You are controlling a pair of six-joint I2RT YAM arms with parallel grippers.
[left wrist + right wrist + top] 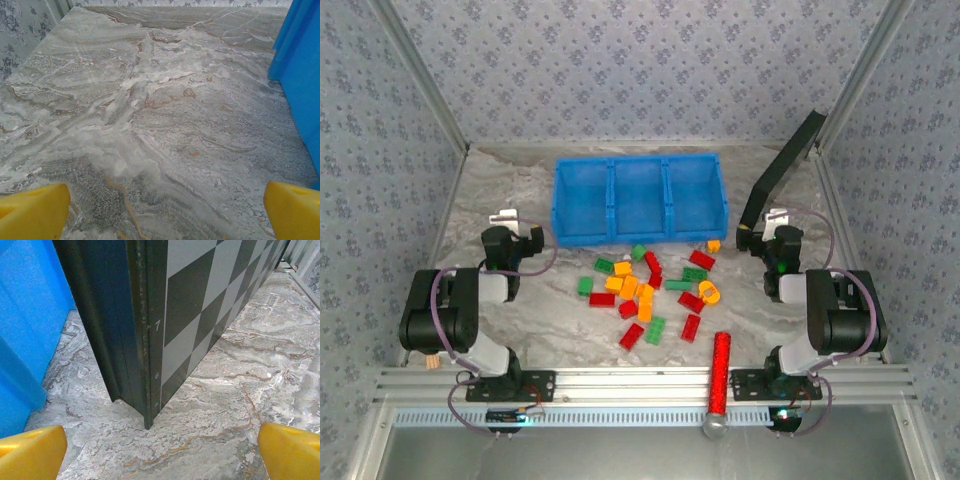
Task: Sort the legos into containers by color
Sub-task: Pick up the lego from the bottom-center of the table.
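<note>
bearing 7 and 6, chessboard point(200, 315)

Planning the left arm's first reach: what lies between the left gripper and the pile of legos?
Bare marble table lies between the left gripper and the legos; the top external view shows it.

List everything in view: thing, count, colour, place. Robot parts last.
legos: about twenty, red, green and orange-yellow, scattered on the table in front of the tray
tray: one, bright blue, three compartments, far centre
cylinder: one, red with silver base, near edge, right of centre
chessboard: one, dark, folded, propped up at far right
table: one, grey marbled, under everything
left end effector: one, yellow fingers, open, left of the tray
right end effector: one, yellow fingers, open, facing the chessboard
</note>
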